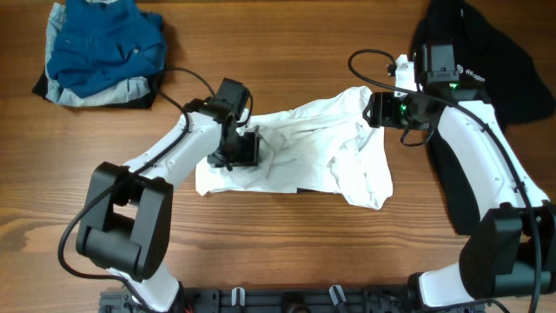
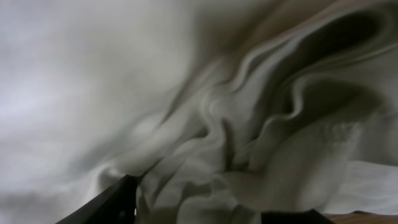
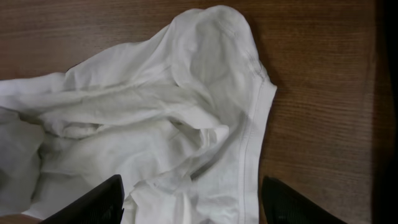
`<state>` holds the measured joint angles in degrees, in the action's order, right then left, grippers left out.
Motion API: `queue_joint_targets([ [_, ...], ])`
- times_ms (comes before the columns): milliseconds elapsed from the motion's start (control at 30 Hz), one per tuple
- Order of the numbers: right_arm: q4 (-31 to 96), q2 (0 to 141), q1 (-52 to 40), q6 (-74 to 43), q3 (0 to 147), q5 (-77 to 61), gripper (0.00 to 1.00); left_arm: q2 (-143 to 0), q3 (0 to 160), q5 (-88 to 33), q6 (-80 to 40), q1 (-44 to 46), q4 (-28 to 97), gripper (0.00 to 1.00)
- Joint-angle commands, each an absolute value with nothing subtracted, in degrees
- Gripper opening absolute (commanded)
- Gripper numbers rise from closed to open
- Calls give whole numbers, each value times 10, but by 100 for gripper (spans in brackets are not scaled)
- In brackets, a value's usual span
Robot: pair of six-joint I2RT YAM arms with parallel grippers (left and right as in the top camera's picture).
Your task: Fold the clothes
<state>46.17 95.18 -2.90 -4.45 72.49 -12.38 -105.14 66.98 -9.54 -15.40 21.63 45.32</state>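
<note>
A crumpled white shirt [image 1: 304, 148] lies on the wooden table in the middle of the overhead view. My left gripper [image 1: 243, 148] is down on the shirt's left part. In the left wrist view its fingers [image 2: 199, 214] are apart with bunched white cloth [image 2: 249, 124] between them. My right gripper [image 1: 378, 110] is over the shirt's upper right edge. In the right wrist view its fingers [image 3: 193, 205] are wide open just above the shirt [image 3: 161, 118], with the hemmed edge [image 3: 252, 143] between them.
A pile of blue clothes [image 1: 104, 48] sits at the back left. A black garment [image 1: 486, 61] lies at the back right, under the right arm. Bare wooden table [image 1: 287, 252] stretches in front of the shirt.
</note>
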Motion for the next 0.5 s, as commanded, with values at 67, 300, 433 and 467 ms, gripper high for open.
queue_joint_targets([
  [67,457,956,-30,-47,734,-119,71,-1056,667,-163,-154,261,393,65],
  [300,456,957,-30,-47,734,-119,71,-1056,667,-185,-155,305,348,68],
  [433,457,956,-30,-47,734,-119,71,-1056,668,-211,-155,316,320,68],
  [467,457,956,-30,-47,734,-119,71,-1056,669,-217,-155,317,315,67],
])
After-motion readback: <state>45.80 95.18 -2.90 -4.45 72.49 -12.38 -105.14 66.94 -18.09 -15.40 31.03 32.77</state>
